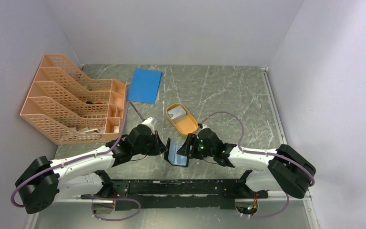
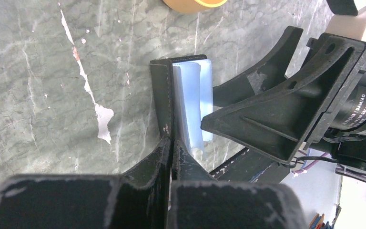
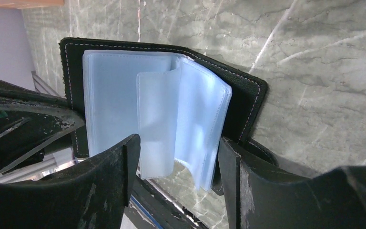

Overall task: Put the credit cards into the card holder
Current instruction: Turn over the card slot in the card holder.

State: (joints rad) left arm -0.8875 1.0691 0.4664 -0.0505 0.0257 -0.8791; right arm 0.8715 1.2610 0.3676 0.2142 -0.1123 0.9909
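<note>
Black card holder (image 3: 114, 95) is standing open on the grey-green table (image 1: 228, 95), the left gripper (image 2: 171, 143) is pinching its cover, the right gripper (image 3: 177, 145) is holding its fingers spread astride the clear pockets, and pale credit cards (image 1: 176, 113) are lying in the orange dish (image 1: 187, 125) nearby

- The table (image 1: 228, 95) is grey-green marble with pale veins.
- A peach mesh file rack (image 1: 71, 102) sits along the left edge, toward the far corner.
- A blue sheet (image 1: 145, 85) lies flat near the far edge, left of centre.
- An orange oval dish (image 1: 188, 125) rests mid-table.
- The card holder (image 1: 177, 153) stands open by the near edge's middle.
</note>
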